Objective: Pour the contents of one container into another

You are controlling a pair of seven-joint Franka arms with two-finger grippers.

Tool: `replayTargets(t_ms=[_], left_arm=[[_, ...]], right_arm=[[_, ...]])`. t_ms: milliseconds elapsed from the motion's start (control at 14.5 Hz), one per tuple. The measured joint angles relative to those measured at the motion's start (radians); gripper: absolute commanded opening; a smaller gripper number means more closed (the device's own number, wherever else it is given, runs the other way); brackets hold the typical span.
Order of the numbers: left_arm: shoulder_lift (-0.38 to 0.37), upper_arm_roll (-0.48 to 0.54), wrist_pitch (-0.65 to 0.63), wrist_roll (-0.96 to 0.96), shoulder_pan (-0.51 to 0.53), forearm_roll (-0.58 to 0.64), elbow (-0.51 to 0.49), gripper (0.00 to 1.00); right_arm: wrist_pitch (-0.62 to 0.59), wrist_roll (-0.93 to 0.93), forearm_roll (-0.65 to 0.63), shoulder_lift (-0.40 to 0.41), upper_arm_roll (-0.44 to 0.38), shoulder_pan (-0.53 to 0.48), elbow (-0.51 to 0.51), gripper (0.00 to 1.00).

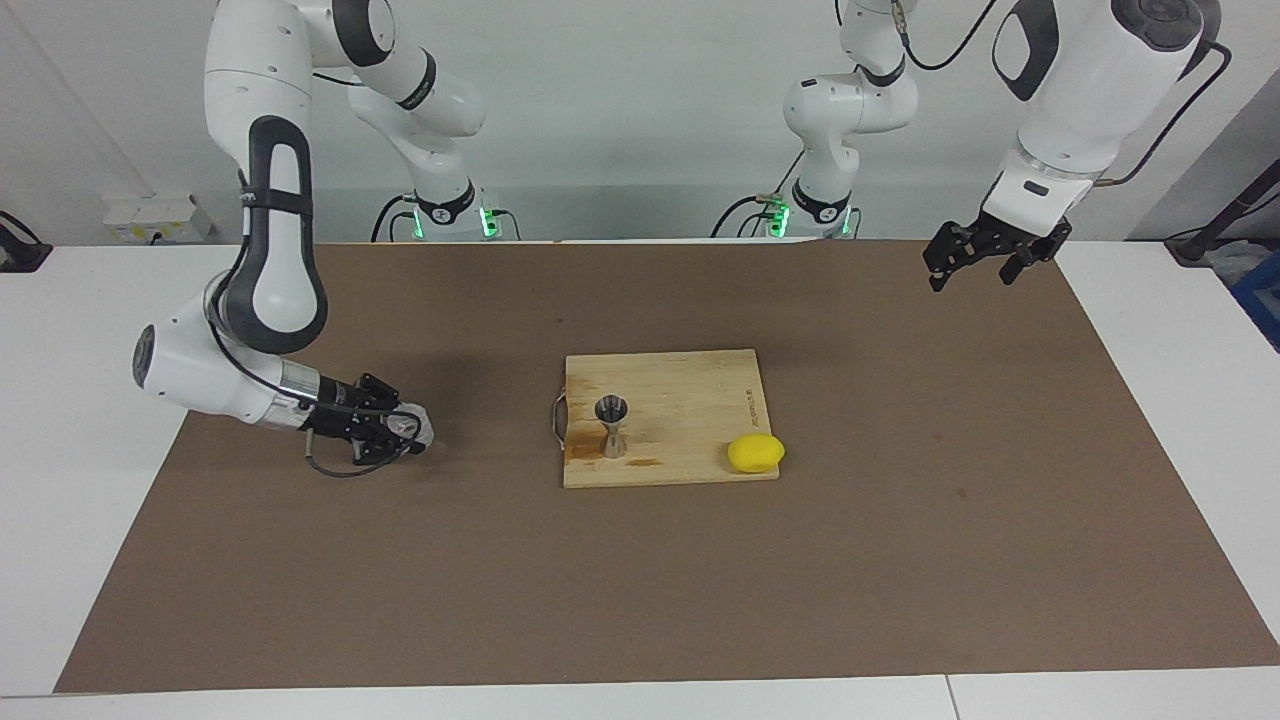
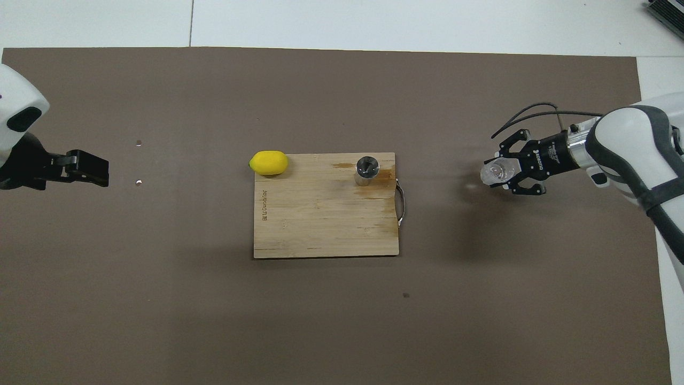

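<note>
A broad brown mat [image 1: 640, 560] covered the white table [image 1: 60, 450], and near its middle lay a pale rectangular bamboo cutting board [image 1: 680, 400] with a metal handle at the end facing the right arm. The right arm reached low over the mat at its own end of the table, its right gripper [image 1: 418, 432] lying sideways and clamped on the small clear thick-walled cup [image 2: 497, 172], which was held clear of the mat. Well apart from that pincer, toward the table's middle, the small silvery hourglass-shaped steel jigger [image 1: 611, 426] stood upright on the board, at the corner near the handle and farther from the robots. Farther still from the closed pincer, a yellow lemon [image 1: 755, 453] rested at the board's other corner. The left arm waited, its left gripper [image 1: 985, 262] raised over the mat's edge at its own end, fingers spread wide and holding nothing.
</note>
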Motion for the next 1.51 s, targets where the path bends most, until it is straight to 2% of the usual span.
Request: replayTargets(t_ms=[344, 550, 1032, 1513], left_arm=[[-0.011, 0.05, -0.002, 0.021, -0.01, -0.045, 0.005, 1.0], [-0.017, 0.054, -0.054, 0.029, -0.01, -0.048, 0.036, 1.0], [-0.02, 0.052, -0.084, 0.055, -0.011, -0.049, 0.067, 1.0], [-0.02, 0.052, -0.083, 0.058, -0.011, -0.049, 0.065, 1.0]], right_arm=[[0.075, 0.223, 0.0, -0.032, 0.001, 0.162, 0.042, 0.0], [0.106, 0.316, -0.013, -0.032, 0.0, 0.23, 0.075, 0.0], [0.122, 0.46, -0.201, -0.032, 0.0, 0.33, 0.141, 0.0], [0.148, 0.541, -0.411, -0.032, 0.0, 0.444, 0.148, 0.0]])
